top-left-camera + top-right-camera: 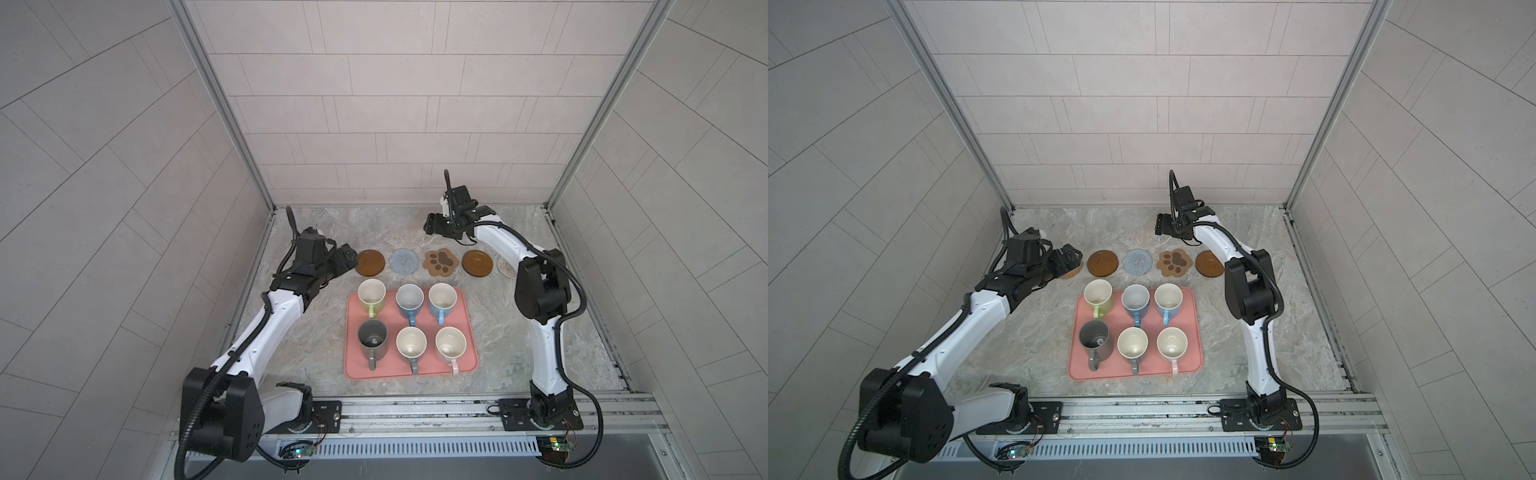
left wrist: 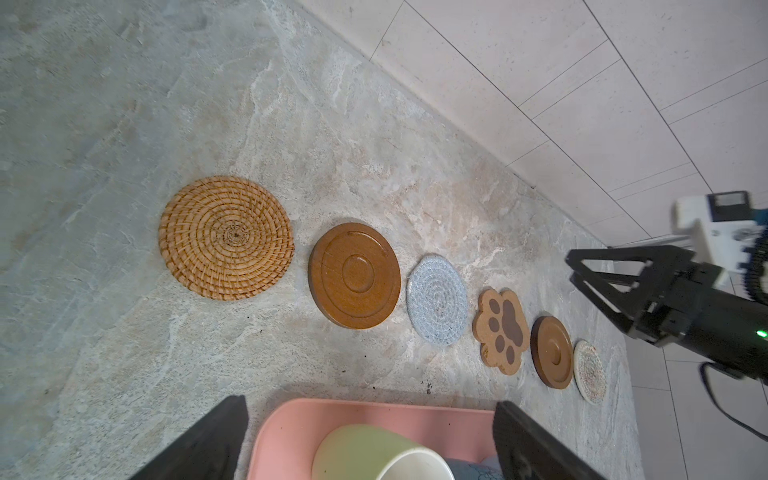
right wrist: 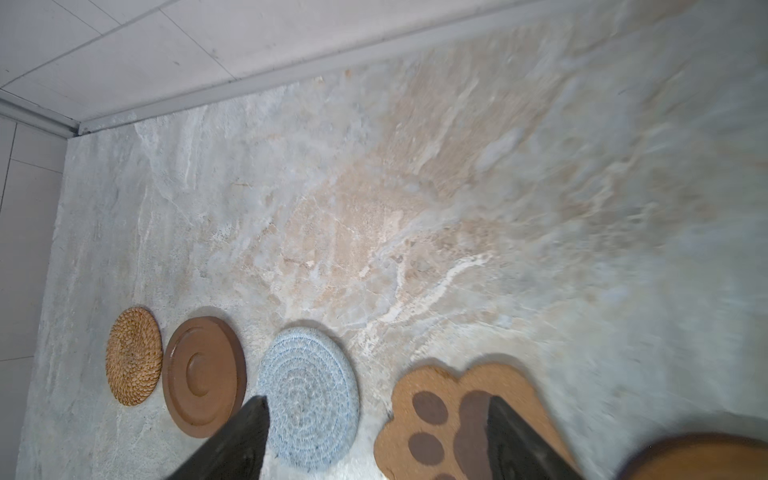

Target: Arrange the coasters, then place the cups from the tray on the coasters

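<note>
Row of coasters [image 3: 307, 397] on marbled tabletop [image 3: 415, 208]

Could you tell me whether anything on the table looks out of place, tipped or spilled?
Nothing stands out. The six mug-sized coasters lie flat in a row beyond the salmon-pink rectangular tray, and all six handled ceramic mugs stand upright on it; no spill shows.

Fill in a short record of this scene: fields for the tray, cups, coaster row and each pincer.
tray: salmon-pink, flat on the table
cups: six, upright, all on the tray, two rows of three
row beyond tray: rattan coaster, wooden disc, blue-grey crochet coaster, paw coaster, second wooden disc, beige crochet coaster
cups on coasters: none
left pincer: open, empty, near the rattan coaster
right pincer: open, empty, behind the row
</note>
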Controlling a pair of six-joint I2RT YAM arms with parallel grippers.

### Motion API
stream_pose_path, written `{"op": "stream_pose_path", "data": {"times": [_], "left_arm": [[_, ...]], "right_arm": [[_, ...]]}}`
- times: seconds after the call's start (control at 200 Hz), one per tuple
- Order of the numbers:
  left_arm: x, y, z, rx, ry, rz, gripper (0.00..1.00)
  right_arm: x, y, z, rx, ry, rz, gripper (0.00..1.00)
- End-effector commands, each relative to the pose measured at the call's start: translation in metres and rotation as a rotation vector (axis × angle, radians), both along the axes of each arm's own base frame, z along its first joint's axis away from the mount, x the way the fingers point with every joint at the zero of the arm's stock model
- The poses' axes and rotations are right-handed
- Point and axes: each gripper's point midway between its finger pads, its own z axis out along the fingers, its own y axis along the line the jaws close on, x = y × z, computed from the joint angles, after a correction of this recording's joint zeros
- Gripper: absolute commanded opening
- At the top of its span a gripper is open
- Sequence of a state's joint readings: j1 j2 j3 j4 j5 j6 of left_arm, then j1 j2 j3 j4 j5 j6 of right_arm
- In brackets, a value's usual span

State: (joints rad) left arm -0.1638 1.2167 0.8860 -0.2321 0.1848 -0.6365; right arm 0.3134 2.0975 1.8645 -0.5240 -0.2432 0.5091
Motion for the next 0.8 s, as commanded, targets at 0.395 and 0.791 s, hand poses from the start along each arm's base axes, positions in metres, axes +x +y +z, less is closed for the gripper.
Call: {"op": "stream_pose_path", "data": {"times": [0.395, 0.791], "left_arm": [[-0.032, 0.036, 0.048, 0.069, -0.130, 0.151, 1.00], [-0.055, 0.018, 0.026, 0.038, -0.041, 0.025, 1.00]], "right_arm": [[-0.103, -0.066, 0.045, -0.158, 0.003, -0.164, 0.84], [-0.161, -0.074, 0.066, -0.188, -0.013, -0.140, 0.83]]}}
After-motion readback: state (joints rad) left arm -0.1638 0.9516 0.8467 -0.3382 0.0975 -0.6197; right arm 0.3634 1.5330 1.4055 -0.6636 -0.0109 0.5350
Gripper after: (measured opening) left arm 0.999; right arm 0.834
